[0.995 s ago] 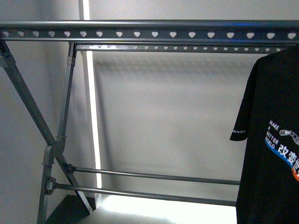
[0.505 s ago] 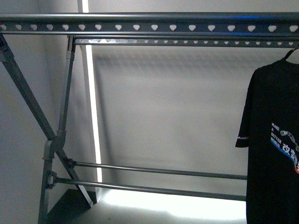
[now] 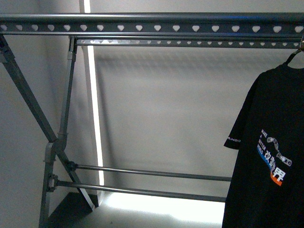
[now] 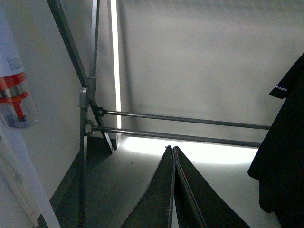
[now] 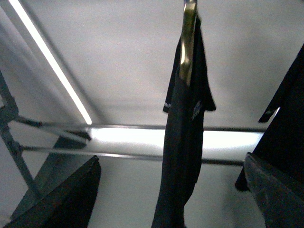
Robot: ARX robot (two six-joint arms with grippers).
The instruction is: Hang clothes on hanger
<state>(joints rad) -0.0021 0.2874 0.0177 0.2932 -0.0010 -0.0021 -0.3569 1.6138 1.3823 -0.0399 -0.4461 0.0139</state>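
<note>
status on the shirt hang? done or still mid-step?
Looks mostly done: the black T-shirt hangs from a hook just under the rack's top rail, though where the hook catches is cut off at the frame edge. In hand: nothing visible; the left gripper is shut and empty, the right gripper open with the shirt ahead of it. Left: confirm the hook is seated.

Left gripper [image 4: 173, 190] closed, right gripper [image 5: 171, 190] agape.

From our body camera we face the rack [image 3: 142, 27] level and close. Both wrist cameras look low toward its lower crossbars [image 4: 185, 129], sharing the shirt [image 5: 183, 142].
</note>
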